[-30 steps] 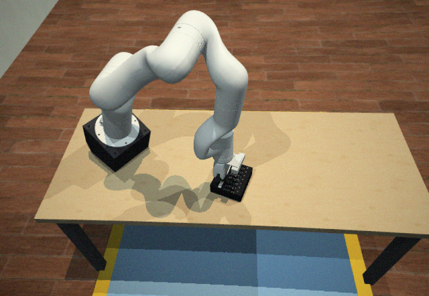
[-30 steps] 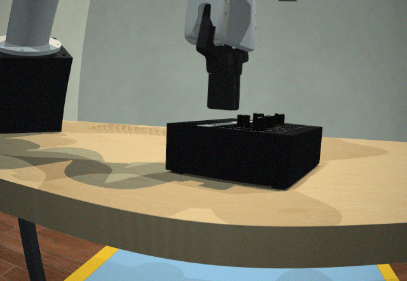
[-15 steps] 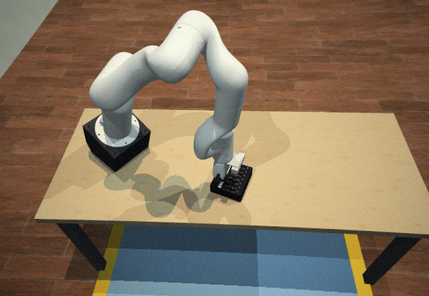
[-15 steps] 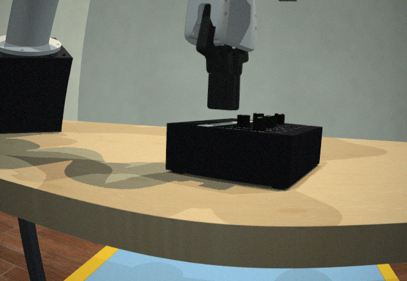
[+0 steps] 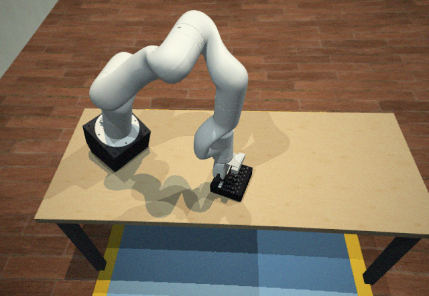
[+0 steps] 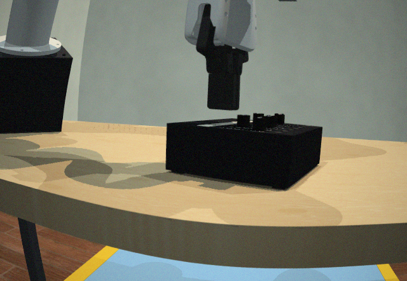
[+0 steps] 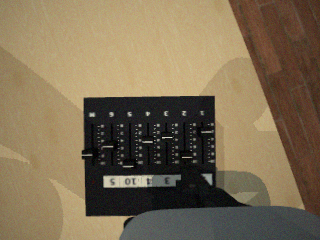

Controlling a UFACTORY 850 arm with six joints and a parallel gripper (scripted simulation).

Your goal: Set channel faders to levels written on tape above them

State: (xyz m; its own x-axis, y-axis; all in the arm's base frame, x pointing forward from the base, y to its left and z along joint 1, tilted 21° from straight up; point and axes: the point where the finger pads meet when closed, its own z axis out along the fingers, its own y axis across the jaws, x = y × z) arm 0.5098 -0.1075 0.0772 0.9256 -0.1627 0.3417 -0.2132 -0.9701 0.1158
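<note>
The lighting desk [image 5: 238, 189] [image 6: 243, 154] [image 7: 150, 200] is a small black box on the wooden table [image 5: 312, 165] [image 6: 98, 189] [image 7: 150, 50]. In the wrist view it appears upside down, with slots marked M, 6, 5, 4, 3, 2, 1 from left to right. The master fader [image 7: 88, 154] sits low at the far left. The channel fader caps stand at mixed heights, among them fader 5 [image 7: 128, 165], fader 2 [image 7: 187, 157] and fader 1 [image 7: 206, 131]. A white tape strip [image 7: 135, 181] carries the numbers, and its right end is hidden by my gripper [image 6: 223, 107] [image 7: 194, 186] [image 5: 219, 179]. The gripper is shut, empty, and hovers just above the desk's tape end.
The arm's black base block [image 5: 116, 144] [image 6: 29, 87] stands at the table's left. The table's edge and the plank floor [image 7: 290, 75] lie close to the desk's channel 1 side. A blue mat with yellow borders [image 5: 225, 261] lies on the floor in front of the table.
</note>
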